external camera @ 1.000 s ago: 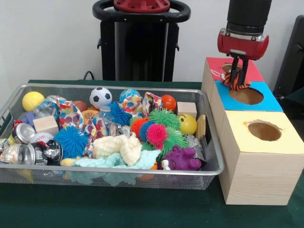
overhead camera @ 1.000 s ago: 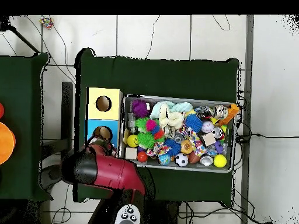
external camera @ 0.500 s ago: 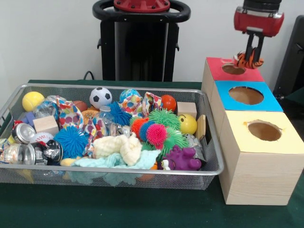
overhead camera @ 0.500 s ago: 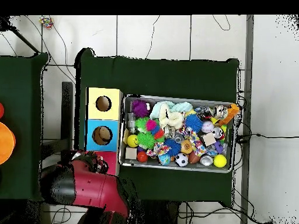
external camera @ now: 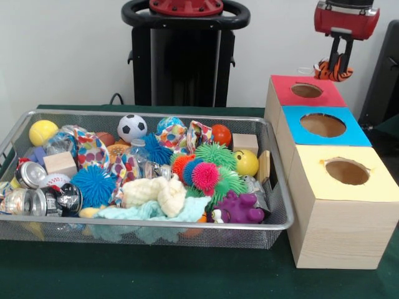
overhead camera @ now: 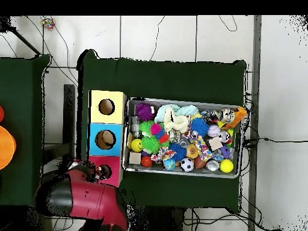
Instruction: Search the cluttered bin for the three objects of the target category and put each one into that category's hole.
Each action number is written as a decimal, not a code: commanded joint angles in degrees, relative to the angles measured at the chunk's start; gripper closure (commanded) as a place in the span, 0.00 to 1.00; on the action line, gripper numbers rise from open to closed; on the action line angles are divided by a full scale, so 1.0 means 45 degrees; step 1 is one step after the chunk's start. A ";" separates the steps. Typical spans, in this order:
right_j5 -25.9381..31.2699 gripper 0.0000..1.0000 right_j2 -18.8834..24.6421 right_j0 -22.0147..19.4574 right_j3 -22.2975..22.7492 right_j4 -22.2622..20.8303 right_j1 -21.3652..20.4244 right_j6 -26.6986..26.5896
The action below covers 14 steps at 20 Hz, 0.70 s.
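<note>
My gripper (external camera: pixel 337 67) hangs at the top right, shut on a small orange and black striped plush toy (external camera: pixel 322 68). The toy is in the air, above and slightly right of the red box's hole (external camera: pixel 307 90). In front of the red box stand the blue box (external camera: pixel 349 134) and the yellow-topped wooden box (external camera: pixel 380 184), each with a round hole. In the overhead view the red arm (overhead camera: pixel 78 194) covers the gripper over the red box (overhead camera: pixel 114 163); the toy is hidden there. The wire bin (external camera: pixel 149 224) holds mixed clutter.
In the bin lie spiky rubber balls (external camera: pixel 206 175), a soccer ball (external camera: pixel 132 127), a yellow ball (external camera: pixel 42 132), a purple toy (external camera: pixel 239 208), wooden blocks (external camera: pixel 60 163), metal cans (external camera: pixel 30 174) and cloth. The black pedestal (external camera: pixel 184 56) stands behind the bin.
The gripper has carried the striped toy up and away from the blue hole, to above the red box. The bin's contents have not moved.
</note>
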 commanded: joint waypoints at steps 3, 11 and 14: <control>0.0090 1.00 0.0521 -0.0586 0.0633 0.0853 0.0771 0.3201; -0.0084 1.00 0.0623 -0.0727 0.0748 0.0893 0.0805 0.3049; -0.0156 1.00 0.0787 -0.0872 0.0904 0.0940 0.0736 0.2962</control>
